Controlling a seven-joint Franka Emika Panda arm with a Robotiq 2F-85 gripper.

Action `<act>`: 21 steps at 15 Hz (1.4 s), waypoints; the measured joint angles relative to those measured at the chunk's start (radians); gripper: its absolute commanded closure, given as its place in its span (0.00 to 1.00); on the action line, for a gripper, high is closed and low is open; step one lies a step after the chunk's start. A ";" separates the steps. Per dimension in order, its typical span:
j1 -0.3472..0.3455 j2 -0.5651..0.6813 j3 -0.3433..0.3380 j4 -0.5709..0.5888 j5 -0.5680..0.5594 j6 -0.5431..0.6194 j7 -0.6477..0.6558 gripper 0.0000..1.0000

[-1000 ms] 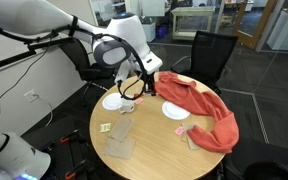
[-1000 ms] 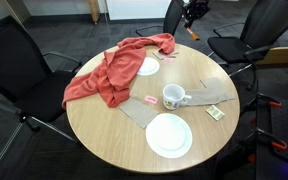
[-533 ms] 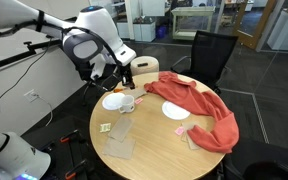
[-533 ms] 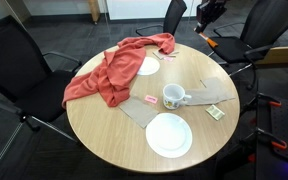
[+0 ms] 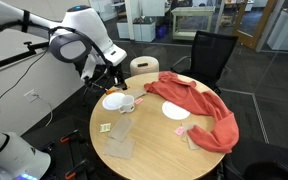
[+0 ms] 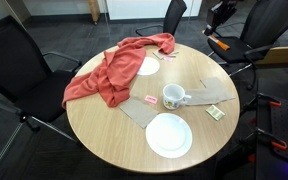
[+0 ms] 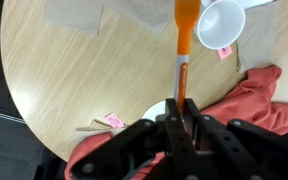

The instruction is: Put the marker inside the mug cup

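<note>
My gripper (image 7: pixel 179 120) is shut on the orange marker (image 7: pixel 183 45), which sticks out from the jaws with its paler part near them. In the wrist view the white mug (image 7: pixel 222 22) lies just beside the marker's far end, its opening facing the camera. In both exterior views the mug (image 5: pixel 128 103) (image 6: pixel 173 97) stands on the round wooden table (image 6: pixel 104 125). The gripper (image 5: pixel 108 80) (image 6: pixel 220 22) hangs above and beyond the table's edge, apart from the mug. I can make out the marker in one of the exterior views.
A red cloth (image 5: pixel 196 105) (image 6: pixel 109 75) (image 7: pixel 259 95) covers part of the table. A white plate (image 6: pixel 169 136) (image 5: pixel 112 101) lies near the mug; another (image 6: pixel 149 66) sits by the cloth. Pink cards (image 7: pixel 114 120) and black chairs (image 6: pixel 14 60) are around.
The arm has swung outward with the marker, leftward in one exterior view and rightward in the other, ending beyond the table's edge. The things on the table have not moved.
</note>
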 measured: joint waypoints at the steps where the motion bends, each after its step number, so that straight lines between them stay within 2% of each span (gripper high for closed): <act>1: 0.000 0.000 0.000 0.000 0.000 0.000 0.000 0.88; 4: 0.000 0.000 0.000 -0.001 0.000 0.000 0.000 0.88; 5: 0.000 0.000 0.000 -0.001 0.000 0.000 0.000 0.97; 8: 0.002 0.003 0.004 0.000 0.016 0.008 -0.012 0.97; 10: 0.019 0.011 0.008 0.000 0.067 0.044 -0.078 0.97; 13: 0.068 0.029 0.008 0.005 0.169 0.107 -0.228 0.97; 17: 0.136 0.061 -0.006 0.029 0.344 0.149 -0.500 0.97; 21: 0.242 0.111 -0.065 0.092 0.570 0.151 -0.827 0.97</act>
